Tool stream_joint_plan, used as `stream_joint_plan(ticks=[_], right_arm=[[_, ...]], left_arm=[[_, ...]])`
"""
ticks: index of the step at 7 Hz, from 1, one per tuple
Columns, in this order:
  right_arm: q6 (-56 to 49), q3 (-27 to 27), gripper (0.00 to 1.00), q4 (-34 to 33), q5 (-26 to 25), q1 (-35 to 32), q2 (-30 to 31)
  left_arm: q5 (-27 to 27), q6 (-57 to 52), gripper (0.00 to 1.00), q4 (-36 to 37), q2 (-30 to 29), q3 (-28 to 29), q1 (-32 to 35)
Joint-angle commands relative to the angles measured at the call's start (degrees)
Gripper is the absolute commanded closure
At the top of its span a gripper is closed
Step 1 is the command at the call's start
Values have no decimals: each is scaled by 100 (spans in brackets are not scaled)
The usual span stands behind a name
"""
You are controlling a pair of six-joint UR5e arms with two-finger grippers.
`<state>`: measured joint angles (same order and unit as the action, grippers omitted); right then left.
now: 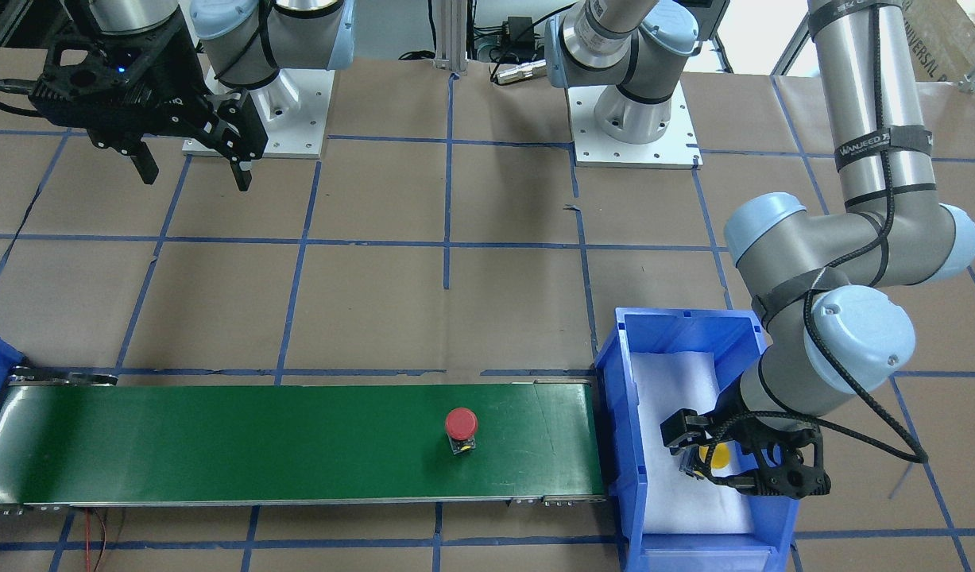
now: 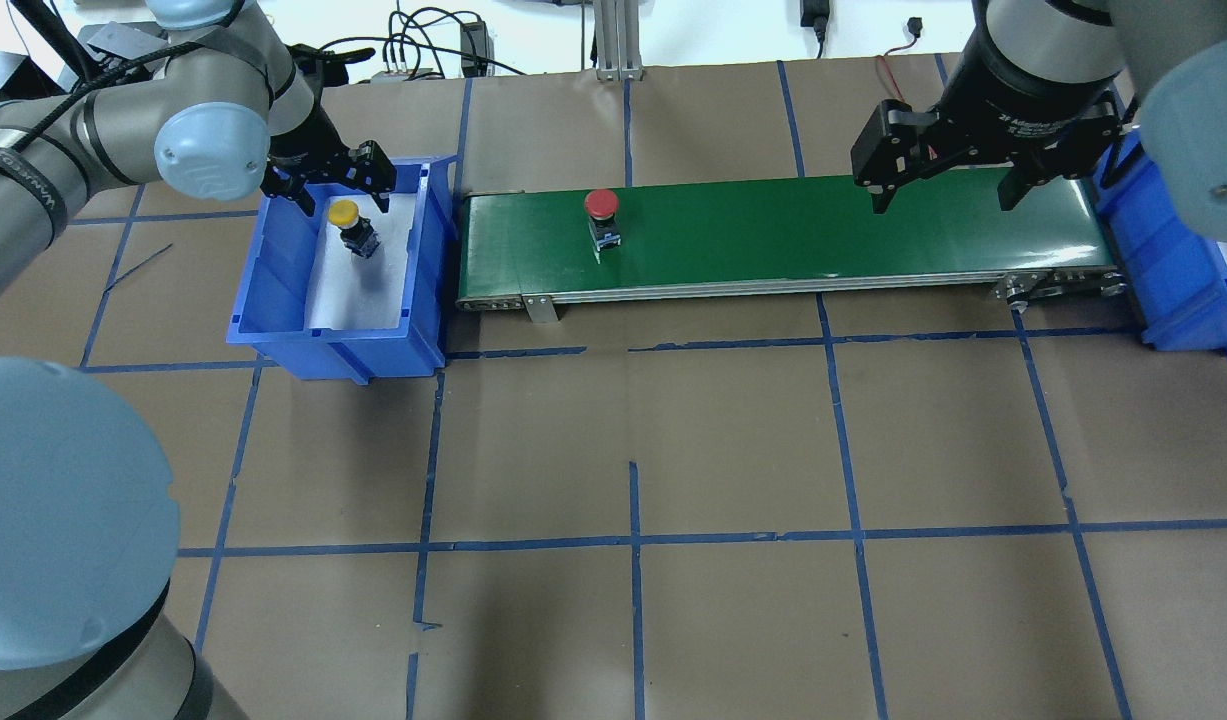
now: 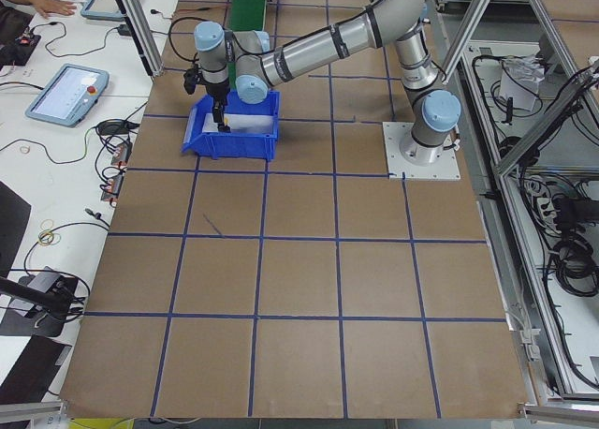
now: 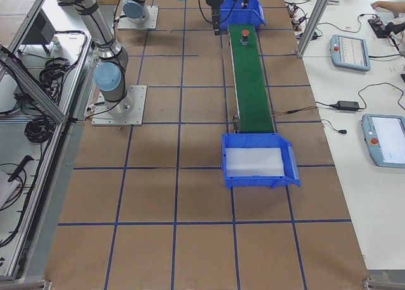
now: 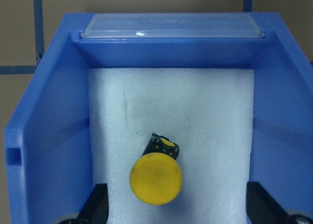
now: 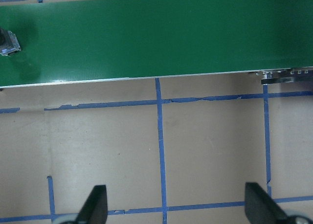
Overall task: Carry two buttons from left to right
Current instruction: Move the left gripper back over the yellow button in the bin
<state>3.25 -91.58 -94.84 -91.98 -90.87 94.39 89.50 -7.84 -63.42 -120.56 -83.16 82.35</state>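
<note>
Facing cam: L pincer (image 1: 711, 465) near blue bin's rim height, jaws apart above yellow button (image 1: 719, 456). Red button (image 1: 461, 423) upright on green belt (image 1: 217, 441), nearer bin end. R pincer (image 1: 195, 173) apart, high over table (image 1: 455, 318).
Overhead: yellow button tilted on white foam (image 2: 358, 290).
L wrist: fingers (image 5: 98, 207) either side of yellow cap, not touching.
R wrist: fingers wide; belt edge, taped table below.

Brown table (image 2: 733, 450), blue tape grid (image 2: 633, 540), white side bench (image 3: 56, 167), perhaps aluminium framing (image 2: 613, 40)

Red button (image 4: 244, 35) on belt (image 4: 252, 87), perhaps upright
</note>
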Motion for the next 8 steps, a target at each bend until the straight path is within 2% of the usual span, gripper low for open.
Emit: stream_joint_plan(ticks=[1, 6, 8], right_arm=[[0, 0, 0, 0, -4, 8, 0], [-9, -53, 0, -26, 40, 51, -9], [-508, 0, 0, -53, 214, 436, -9]], left_arm=[[-3, -7, 2, 14, -64, 28, 0], [-11, -33, 2, 66, -99, 37, -88], [-11, -42, 8, 136, -143, 11, -88]])
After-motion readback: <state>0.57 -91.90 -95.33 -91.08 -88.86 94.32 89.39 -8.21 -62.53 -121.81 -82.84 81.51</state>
